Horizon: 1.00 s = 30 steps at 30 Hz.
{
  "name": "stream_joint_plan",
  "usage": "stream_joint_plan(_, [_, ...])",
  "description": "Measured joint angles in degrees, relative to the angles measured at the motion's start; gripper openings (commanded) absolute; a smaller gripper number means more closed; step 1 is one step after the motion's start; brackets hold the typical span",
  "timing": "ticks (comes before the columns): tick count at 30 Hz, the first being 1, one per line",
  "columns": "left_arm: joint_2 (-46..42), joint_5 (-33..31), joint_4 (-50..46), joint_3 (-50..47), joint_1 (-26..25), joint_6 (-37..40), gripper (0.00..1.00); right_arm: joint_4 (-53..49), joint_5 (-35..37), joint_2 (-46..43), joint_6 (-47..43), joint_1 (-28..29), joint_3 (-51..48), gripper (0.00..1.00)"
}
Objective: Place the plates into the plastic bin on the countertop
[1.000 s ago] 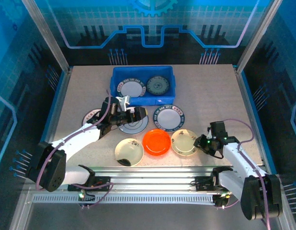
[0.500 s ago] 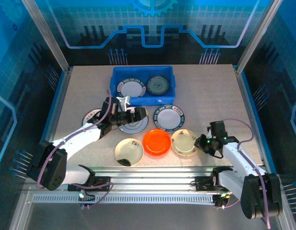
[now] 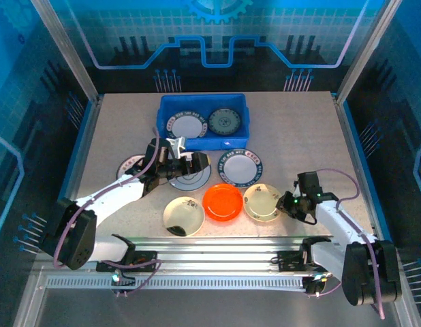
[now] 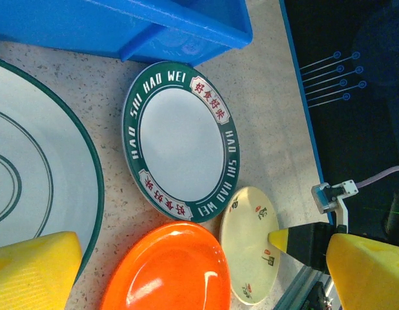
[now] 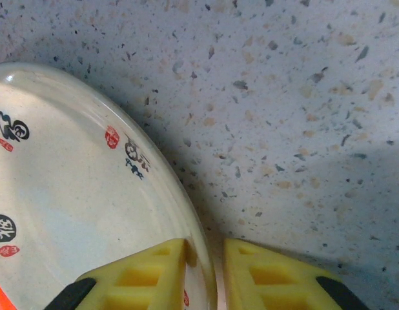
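The blue plastic bin (image 3: 204, 114) (image 4: 154, 26) at the back of the countertop (image 3: 299, 136) holds a dark-rimmed white plate (image 3: 185, 126) and a teal patterned plate (image 3: 224, 122). My right gripper (image 3: 287, 203) (image 5: 204, 271) is closing on the right rim of a cream plate (image 3: 261, 202) (image 5: 64, 194) (image 4: 251, 245), one finger inside the rim and one outside. My left gripper (image 3: 185, 165) (image 4: 199, 278) hangs open over a grey-white plate (image 3: 193, 178) (image 4: 31, 174). Beside it lie a dark-rimmed plate (image 3: 241, 166) (image 4: 180, 139) and an orange plate (image 3: 222, 201) (image 4: 167, 271).
Another cream plate (image 3: 184, 216) lies near the front rail, and a dark-rimmed plate (image 3: 131, 165) is partly hidden under the left arm. Aluminium rails (image 3: 217, 248) run along the near edge. Bare countertop lies to the right of the bin.
The right gripper's jaws have closed in on the cream plate's rim. The left arm has hardly moved and stays open.
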Motion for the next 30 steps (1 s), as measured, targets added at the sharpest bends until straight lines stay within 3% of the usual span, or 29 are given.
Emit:
stream_joint_plan(9, [0.2,0.0,0.4,0.0,0.0,0.0,0.98,0.1,0.0,0.1,-0.3,0.0,0.5,0.00])
stream_joint_plan(16, [0.2,0.0,0.4,0.0,0.0,0.1,0.98,-4.5,3.0,-8.3,0.1,0.0,1.3,0.00])
stream_joint_plan(21, [0.2,0.0,0.4,0.0,0.0,0.1,0.98,-12.4,7.4,-15.2,0.2,0.0,7.1,0.00])
stream_joint_plan(26, [0.2,0.0,0.5,0.1,0.0,0.0,0.96,-16.9,8.2,-16.2,0.2,0.0,15.5,0.00])
stream_joint_plan(30, [0.2,0.0,1.7,0.2,0.0,-0.2,0.88,-16.9,6.2,-14.3,0.3,0.8,21.2,0.00])
